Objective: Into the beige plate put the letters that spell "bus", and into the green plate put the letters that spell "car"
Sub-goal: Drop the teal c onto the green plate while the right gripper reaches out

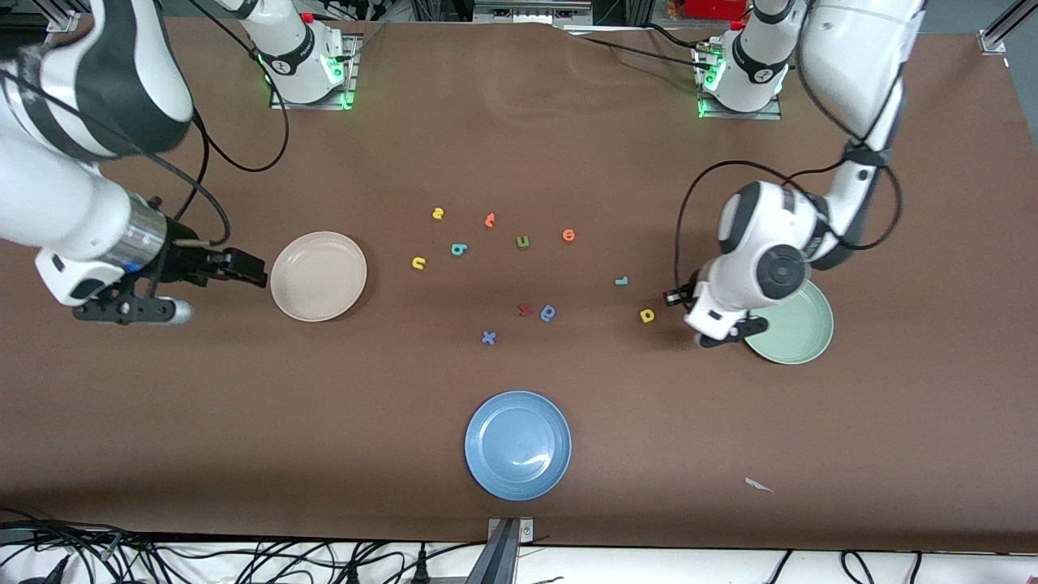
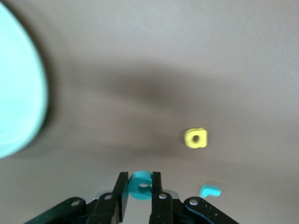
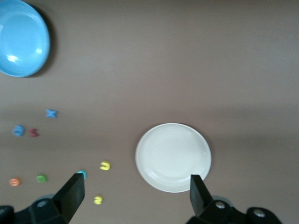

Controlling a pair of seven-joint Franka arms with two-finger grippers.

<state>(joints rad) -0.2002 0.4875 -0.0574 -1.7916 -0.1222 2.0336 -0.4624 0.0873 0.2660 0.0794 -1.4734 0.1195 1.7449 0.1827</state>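
Left jaws [image 2: 138, 189]: closed on the teal "c" [image 2: 140, 185], low over the surface [image 1: 519, 146] just beside the green plate [image 1: 803, 328].
Right jaws [image 3: 135, 189]: spread wide, nothing held, waiting beside the beige plate [image 1: 318, 276].
Yellow "a" [image 1: 646, 315]: on the surface near the left jaws.
Teal "r" [image 1: 621, 281]: close by the "a".
Teal "b" [image 1: 458, 249], green "u" [image 1: 418, 263], yellow "s" [image 1: 438, 213]: mid-surface, apart from both plates.
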